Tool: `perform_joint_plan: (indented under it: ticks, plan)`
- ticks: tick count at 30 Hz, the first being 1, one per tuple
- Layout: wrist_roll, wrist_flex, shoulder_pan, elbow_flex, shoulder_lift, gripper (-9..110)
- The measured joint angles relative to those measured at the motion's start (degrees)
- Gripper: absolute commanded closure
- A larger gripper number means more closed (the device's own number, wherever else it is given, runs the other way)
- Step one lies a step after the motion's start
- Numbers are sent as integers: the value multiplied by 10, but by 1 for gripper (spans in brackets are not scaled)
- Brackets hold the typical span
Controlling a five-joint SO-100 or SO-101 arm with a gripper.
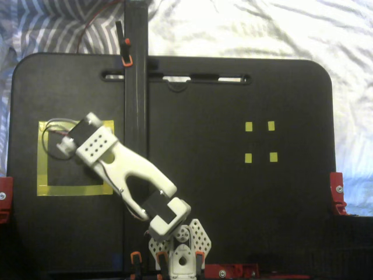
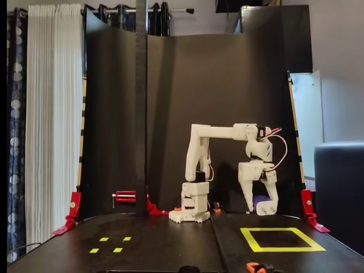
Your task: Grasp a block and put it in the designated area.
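Observation:
In a fixed view from the front, my gripper [image 2: 260, 209] points straight down, shut on the block [image 2: 260, 200]. The block shows as a small dark blue-purple lump between the white fingers [image 2: 267, 203]. It hangs above the board, over the designated area [image 2: 281, 248], a square of yellow tape. From above in a fixed view, the white arm [image 1: 131, 172] reaches from its base out over the designated area [image 1: 42, 157]. The wrist covers the square's upper right part. Gripper and block are hidden under the wrist there.
Four tiny yellow markers [image 1: 249, 126] [image 2: 104, 239] lie on the opposite half of the black board. A black upright post [image 1: 135, 58] [image 2: 140, 108] stands left of the arm in the front view. Red clamps [image 1: 337, 192] [image 2: 73, 205] hold the board's sides. A black backdrop rises behind the arm.

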Motion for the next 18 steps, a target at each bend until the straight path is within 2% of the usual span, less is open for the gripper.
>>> perform_joint_plan:
  ticks: [18]
  plan:
    - [13, -91, -5, 45, -38, 88]
